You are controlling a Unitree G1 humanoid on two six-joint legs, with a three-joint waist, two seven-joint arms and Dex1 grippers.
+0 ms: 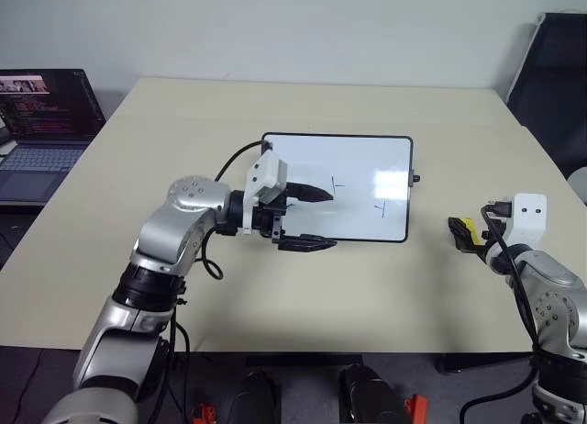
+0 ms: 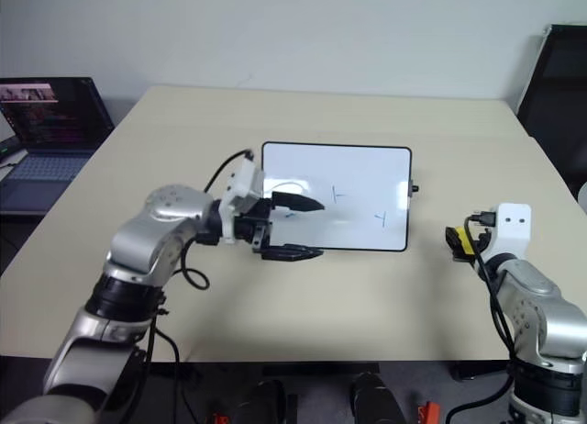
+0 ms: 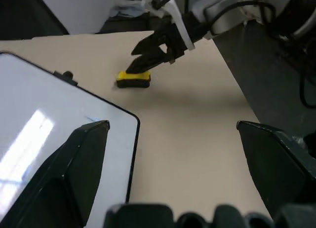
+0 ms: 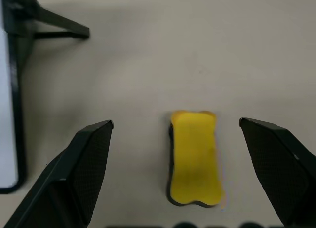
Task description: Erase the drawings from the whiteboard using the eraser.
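Two tools work over a pale beige counter [image 1: 385, 286]. The right tool [image 4: 175, 159] has its black fingers spread wide apart, and the eraser [image 4: 194, 156] lies flat on the counter between them, touching neither finger. It is a small oblong yellow block with a slightly waisted outline, a matte top and a dark underside showing along one edge. From the head view the eraser [image 1: 469, 228] sits just under the right tool's tip, to the right of the whiteboard [image 1: 367, 158] and clear of its frame. The left tool [image 1: 307, 218] is also spread open and grips nothing; one finger hangs over the board's lower left part, the other over the counter just beyond the board's near edge. The whiteboard is a flat, glossy white rectangle with a thin black frame, rounded corners and a small black knob on its right side, lying flat on the counter. The drawings [image 1: 338, 183] are thin T-like pen strokes on the board just beyond the left tool's upper finger, with another near the board's right side. An open laptop [image 1: 41, 130] stands at the counter's far left, well away from both tools.
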